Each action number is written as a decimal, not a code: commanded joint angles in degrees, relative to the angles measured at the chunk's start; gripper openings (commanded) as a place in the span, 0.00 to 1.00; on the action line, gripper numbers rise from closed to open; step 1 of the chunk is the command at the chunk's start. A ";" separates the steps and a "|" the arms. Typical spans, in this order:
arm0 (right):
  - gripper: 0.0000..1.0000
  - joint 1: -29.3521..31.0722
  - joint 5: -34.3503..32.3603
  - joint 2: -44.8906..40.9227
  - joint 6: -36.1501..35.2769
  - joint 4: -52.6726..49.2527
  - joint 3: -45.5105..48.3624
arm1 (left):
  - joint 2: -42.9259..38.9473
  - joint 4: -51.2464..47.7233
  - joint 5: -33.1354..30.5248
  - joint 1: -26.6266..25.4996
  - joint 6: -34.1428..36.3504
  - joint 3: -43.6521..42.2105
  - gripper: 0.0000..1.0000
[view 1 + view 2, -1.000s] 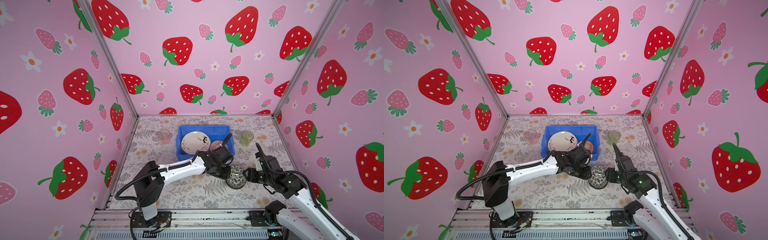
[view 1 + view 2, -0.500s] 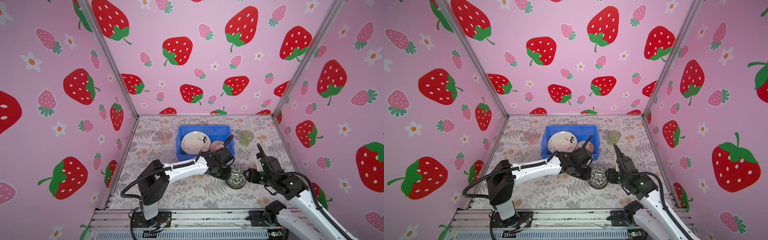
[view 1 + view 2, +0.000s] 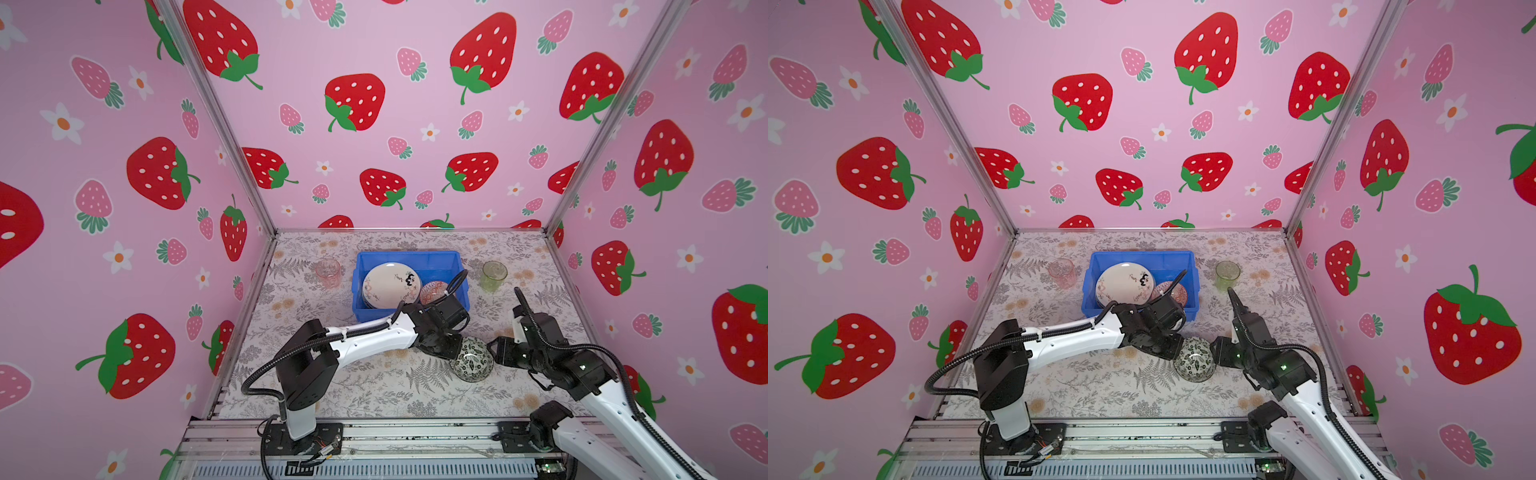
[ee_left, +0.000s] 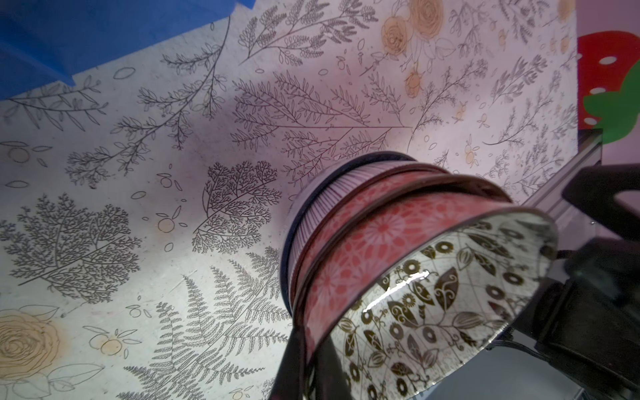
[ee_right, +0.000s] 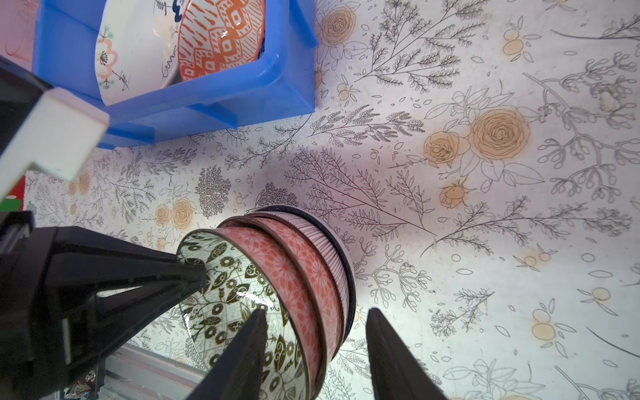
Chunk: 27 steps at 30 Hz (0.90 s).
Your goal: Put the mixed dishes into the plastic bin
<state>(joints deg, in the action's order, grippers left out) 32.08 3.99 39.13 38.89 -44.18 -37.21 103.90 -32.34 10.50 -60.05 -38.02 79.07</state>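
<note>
A stack of nested small bowls (image 3: 472,365) (image 3: 1195,359) stands on the table in front of the blue plastic bin (image 3: 411,257) (image 3: 1142,255). Its top bowl (image 4: 433,311) (image 5: 221,287) is black-white inside and pink outside. My left gripper (image 4: 311,343) (image 3: 455,353) is shut on that bowl's rim, one finger inside and one outside. My right gripper (image 5: 316,311) (image 3: 492,353) is open and straddles the opposite side of the stack, with a gap at its outer finger. The bin holds a cream plate (image 3: 390,284) (image 5: 138,52) and an orange bowl (image 3: 433,291) (image 5: 221,38).
A pink glass cup (image 3: 328,272) (image 3: 1062,272) stands left of the bin, and a green glass cup (image 3: 494,274) (image 3: 1227,273) stands right of it. Strawberry-print walls close the table on three sides. The left arm stretches across the middle of the table.
My left gripper has closed onto the rim of the top bowl. The right gripper and the stack have hardly moved.
</note>
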 commanded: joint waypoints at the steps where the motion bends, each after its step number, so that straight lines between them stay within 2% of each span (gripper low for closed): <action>1: 0.51 -0.17 -0.12 -0.24 -0.04 -1.28 -1.34 | -0.80 -0.80 0.90 -0.39 -0.56 2.53 0.07; 5: 0.51 -0.17 -0.39 0.23 -0.44 -1.56 -2.05 | -0.71 -0.82 1.37 -0.37 -1.20 3.26 0.00; 27: 0.50 -0.17 -2.52 4.63 -3.06 -3.64 -7.28 | 0.48 -2.31 1.85 -0.15 -4.60 7.98 0.00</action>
<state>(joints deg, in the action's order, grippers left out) 32.08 2.61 43.42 36.69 -45.60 -43.07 105.01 -34.72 11.20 -60.16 -41.36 83.57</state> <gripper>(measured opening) 0.499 0.093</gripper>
